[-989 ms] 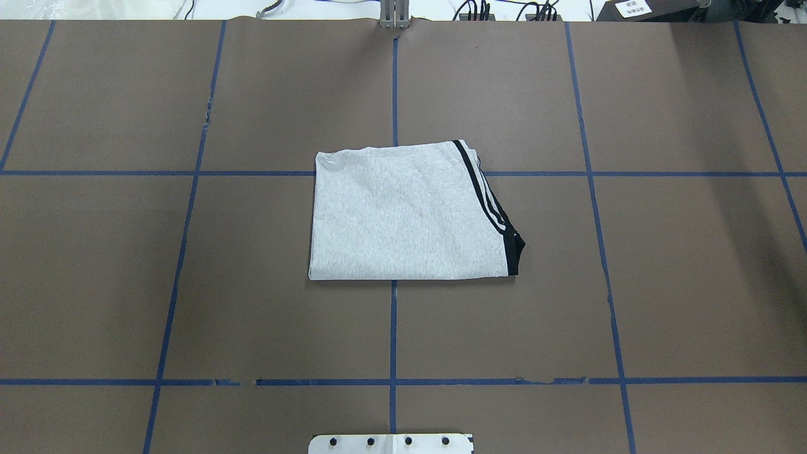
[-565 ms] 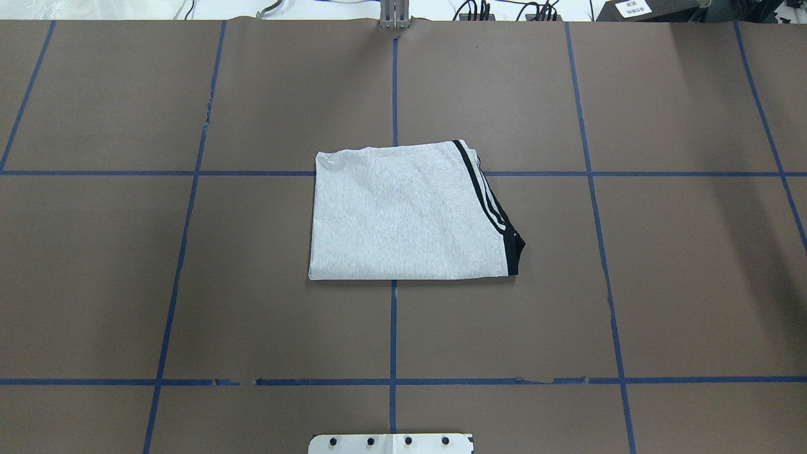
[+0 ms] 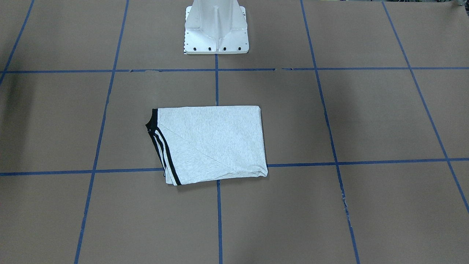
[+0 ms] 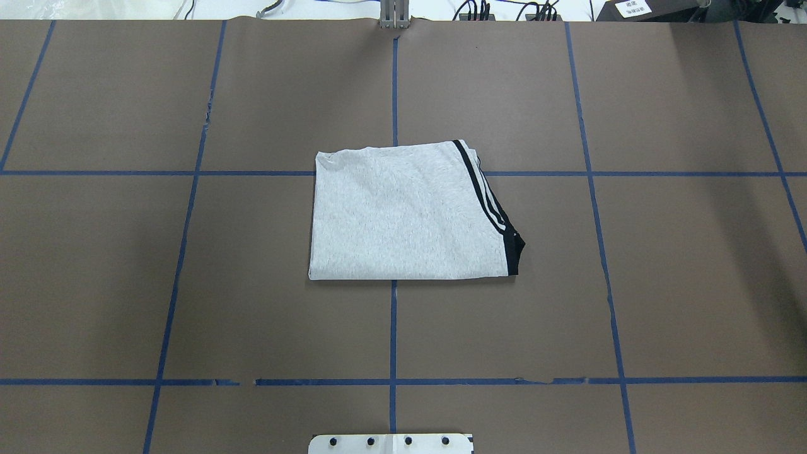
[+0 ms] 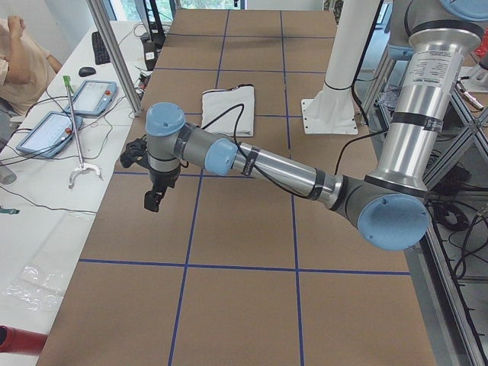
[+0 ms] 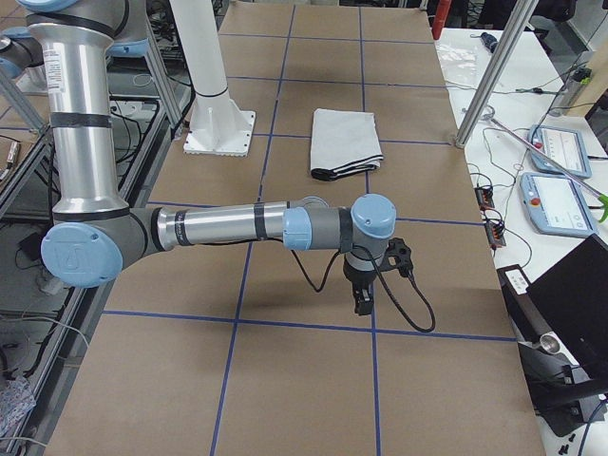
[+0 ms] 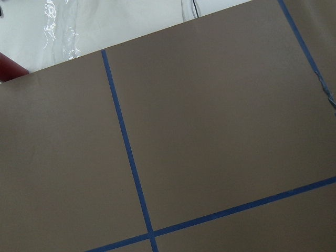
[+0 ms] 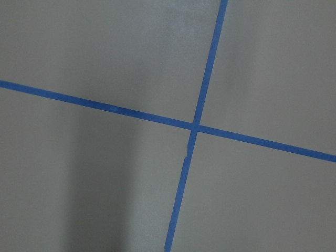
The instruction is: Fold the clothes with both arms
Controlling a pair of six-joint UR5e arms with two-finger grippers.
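The grey T-shirt lies folded into a flat rectangle at the table's middle, black-striped sleeve hem on top along its right edge. Its print is hidden. It also shows in the front-facing view and both side views. My left gripper hangs over the table's left end, far from the shirt. My right gripper hangs over the right end, also far from it. Whether either is open or shut I cannot tell. Both wrist views show brown table and blue tape, the left one also part of the white side bench.
The white pedestal base stands at the table's near middle edge. Blue tape lines grid the brown table. Tablets and cables lie on the side bench, where a person sits. A laptop lies beyond the right end.
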